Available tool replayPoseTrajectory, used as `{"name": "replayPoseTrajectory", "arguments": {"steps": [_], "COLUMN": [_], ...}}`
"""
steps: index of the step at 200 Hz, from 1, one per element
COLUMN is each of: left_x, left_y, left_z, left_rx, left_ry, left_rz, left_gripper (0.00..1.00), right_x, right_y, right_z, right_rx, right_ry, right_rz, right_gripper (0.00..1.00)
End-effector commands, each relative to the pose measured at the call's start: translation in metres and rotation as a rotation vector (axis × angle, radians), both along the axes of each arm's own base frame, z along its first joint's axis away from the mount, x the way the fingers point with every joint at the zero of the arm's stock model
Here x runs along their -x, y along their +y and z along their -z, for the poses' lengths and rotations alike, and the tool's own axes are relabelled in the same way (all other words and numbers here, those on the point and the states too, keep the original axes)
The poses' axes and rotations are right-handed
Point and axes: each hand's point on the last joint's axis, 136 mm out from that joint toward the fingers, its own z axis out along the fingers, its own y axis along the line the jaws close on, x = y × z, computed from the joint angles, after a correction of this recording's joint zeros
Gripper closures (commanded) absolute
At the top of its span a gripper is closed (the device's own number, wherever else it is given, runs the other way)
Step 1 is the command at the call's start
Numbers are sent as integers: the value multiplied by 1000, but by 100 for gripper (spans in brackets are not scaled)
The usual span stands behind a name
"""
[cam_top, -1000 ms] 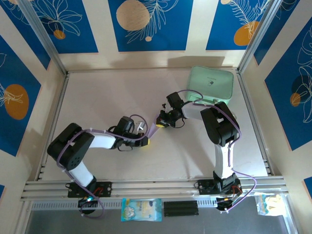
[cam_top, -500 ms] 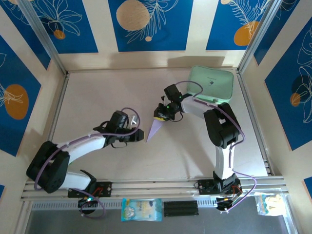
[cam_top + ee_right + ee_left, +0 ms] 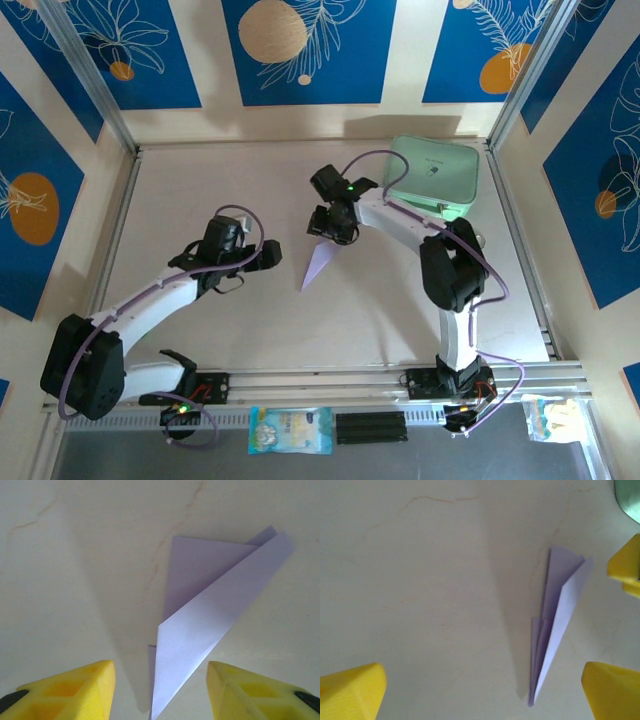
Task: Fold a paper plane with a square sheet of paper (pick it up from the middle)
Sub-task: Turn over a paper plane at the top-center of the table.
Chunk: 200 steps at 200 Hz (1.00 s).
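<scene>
Lilac-purple and creased to a point, lies loose mid-table from above as the paper plane (image 3: 318, 265), left gripper (image 3: 268, 255) at its 9 o'clock, right gripper (image 3: 328, 232) at 12. From the left wrist: yellow fingers (image 3: 355, 687) spread wide on nothing, dart toward 3 o'clock. From the right wrist: fingers (image 3: 75, 690) parted and empty, straddling one end; looks folded through, with another grip still to come.

Matt, sharply creased paper plane (image 3: 210, 615) on a smooth, pale table (image 3: 75, 555) (faint brownish veins)

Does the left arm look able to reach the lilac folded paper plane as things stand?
Likely yes: the lilac folded paper plane lies flat on the table just ahead of the open left hand, with nothing between them.
</scene>
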Motion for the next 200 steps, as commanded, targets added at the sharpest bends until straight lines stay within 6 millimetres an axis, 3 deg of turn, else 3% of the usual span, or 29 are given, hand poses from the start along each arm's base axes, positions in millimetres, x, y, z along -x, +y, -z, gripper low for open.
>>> {"name": "replayPoseTrajectory", "arguments": {"steps": [1,48,84,170,200], "left_x": [-4,-4,-5,-4,-5], "left_y": [18,18,16,18,18], "left_z": [3,9,11,16,16], "left_rx": [-24,-11,-5,-12,-13], "left_ry": [-7,12,18,36,37], "left_rz": [-73,-64,-58,-64,-67], "left_gripper": [1,1,1,0,1], "right_x": [11,11,15,23,25], "right_y": [-15,0,-6,-19,-18], "right_z": [17,38,48,38,39], "right_rx": [155,218,281,328,316], "right_ry": [65,101,129,136,149], "right_rz": [91,86,110,157,158], "right_gripper": [47,45,46,57,68]}}
